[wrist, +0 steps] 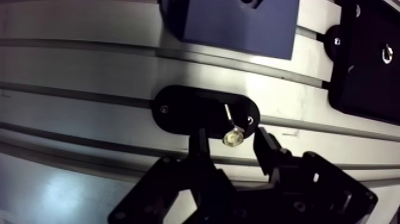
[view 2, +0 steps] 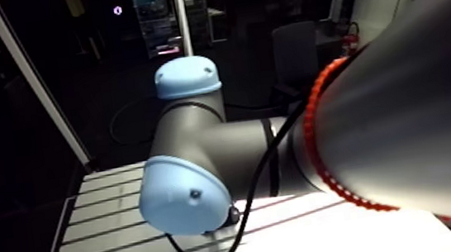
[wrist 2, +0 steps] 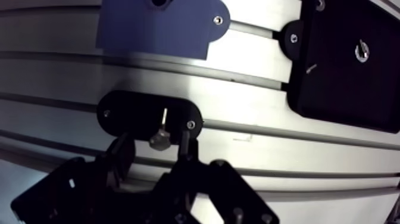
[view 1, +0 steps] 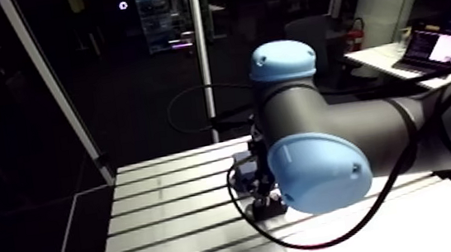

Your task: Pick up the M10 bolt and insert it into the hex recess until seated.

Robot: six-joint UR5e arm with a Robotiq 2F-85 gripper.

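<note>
– Aluminium bench (wrist: 71, 65), slotted all along. Where on it does the M10 bolt (wrist 2: 160, 136) stand?

– On a black oval plate (wrist: 184, 110) that sits over one slot, well in from the side edge of the bench that the arm view shows. The bolt's bright head is uppermost, and its shank points down into the plate.

– And the gripper itself?

– Released. It stands low over the bench, its two fingers (wrist: 199, 143) apart, one on each side of the bolt's head. A gap shows between each finger and the head, so nothing is grasped.

– What else does the bench carry?

– A blue block (wrist: 238, 24) lies ahead of the gripper, beyond the oval plate and apart from it. Beside that block is a larger black plate (wrist: 363, 71) with a small bright-ringed hole (wrist: 387, 55) in it. Whether that hole is hexagonal cannot be told from the wrist view.
</note>
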